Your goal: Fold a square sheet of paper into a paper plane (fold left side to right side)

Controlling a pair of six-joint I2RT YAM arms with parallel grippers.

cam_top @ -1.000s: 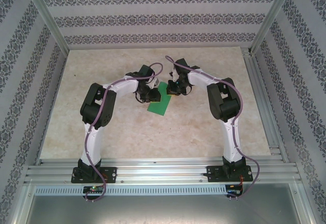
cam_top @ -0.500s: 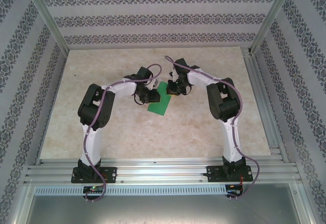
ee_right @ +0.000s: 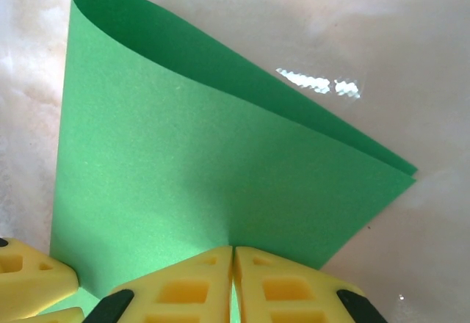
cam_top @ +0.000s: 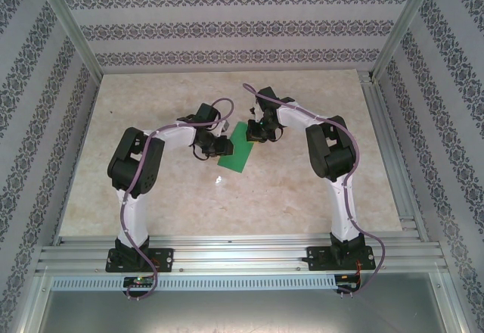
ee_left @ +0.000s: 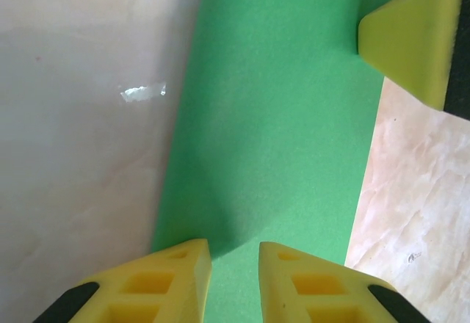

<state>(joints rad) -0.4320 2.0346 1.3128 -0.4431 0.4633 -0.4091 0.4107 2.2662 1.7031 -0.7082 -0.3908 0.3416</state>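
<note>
The square sheet of paper (cam_top: 237,155) is bright green and lies on the table folded over into a narrow band. Its two layers meet at a corner in the right wrist view (ee_right: 220,154), and the fold at the far side is still a soft, rounded loop. My left gripper (ee_left: 235,253) hovers over the band's near end, open by a narrow gap, with the green paper (ee_left: 286,117) showing between its fingers. My right gripper (ee_right: 233,253) is shut, its tips down on the top layer. In the top view the left gripper (cam_top: 219,146) and the right gripper (cam_top: 255,131) stand at opposite sides of the sheet.
The sheet rests on a pale marble-patterned tabletop (cam_top: 151,113). Patterned walls and aluminium rails (cam_top: 386,144) close in the table. One yellow finger (ee_left: 411,40) of the right gripper shows in the left wrist view, and a left finger (ee_right: 29,279) shows in the right wrist view.
The left arm's elbow has swung out to the left and its gripper has slid slightly left along the paper. The right arm and the paper have hardly moved.
</note>
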